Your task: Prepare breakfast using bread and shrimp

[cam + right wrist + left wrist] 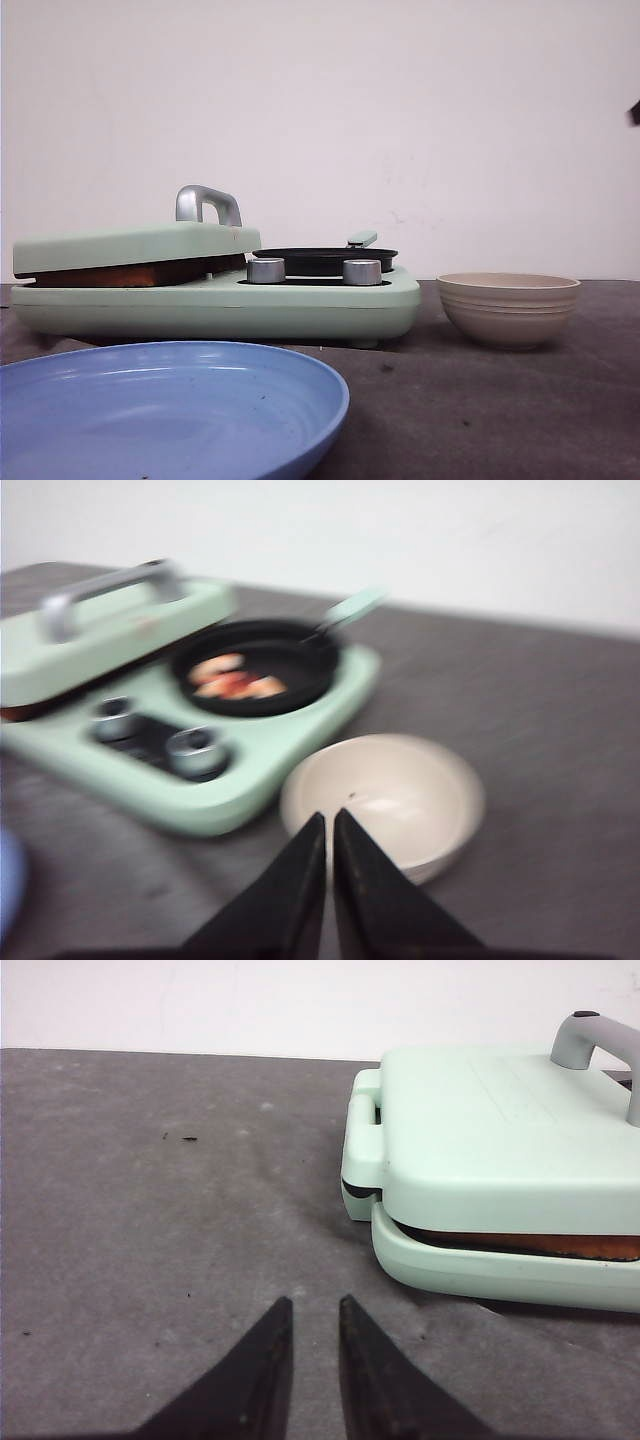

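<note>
Closed lid (135,247) blocks the bread (130,273); pan (255,665) seemingly open above

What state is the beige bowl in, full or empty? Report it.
Empty: the right wrist view shows the bowl's bare inside; the shrimp lie in the black pan.

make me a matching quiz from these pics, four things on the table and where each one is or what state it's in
Things:
1. shrimp
2. bread
3. beige bowl
4. blue plate

Places or states:
A. empty, right of the green cooker
B. in the black pan
C. nearest the front camera, empty
D. pressed under the closed green lid

Pairs: 1-B, 2-D, 3-A, 4-C
</note>
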`<state>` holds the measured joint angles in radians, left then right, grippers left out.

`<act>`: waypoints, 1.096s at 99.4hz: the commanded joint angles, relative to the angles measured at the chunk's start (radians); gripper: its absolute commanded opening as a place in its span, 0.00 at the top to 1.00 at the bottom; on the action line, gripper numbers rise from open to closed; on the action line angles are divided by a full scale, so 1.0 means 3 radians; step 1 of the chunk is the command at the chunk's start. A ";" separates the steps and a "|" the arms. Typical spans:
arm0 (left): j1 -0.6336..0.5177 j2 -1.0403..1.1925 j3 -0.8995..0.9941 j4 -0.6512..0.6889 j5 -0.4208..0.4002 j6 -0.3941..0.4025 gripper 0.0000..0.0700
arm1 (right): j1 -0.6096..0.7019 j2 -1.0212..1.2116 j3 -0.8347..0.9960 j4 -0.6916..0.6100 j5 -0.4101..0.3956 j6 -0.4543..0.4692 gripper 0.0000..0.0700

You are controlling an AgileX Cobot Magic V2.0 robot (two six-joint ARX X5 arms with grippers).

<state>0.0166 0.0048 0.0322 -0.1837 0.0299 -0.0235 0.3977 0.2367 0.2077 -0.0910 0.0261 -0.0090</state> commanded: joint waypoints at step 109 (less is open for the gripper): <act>0.0004 -0.0005 -0.0060 -0.0011 0.0011 0.0038 1.00 | -0.0646 -0.0777 -0.0655 -0.0320 -0.0060 0.0156 0.99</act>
<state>0.0166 0.0048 0.0322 -0.1833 0.0303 -0.0174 0.1921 0.0036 0.0170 -0.1787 0.0032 -0.0128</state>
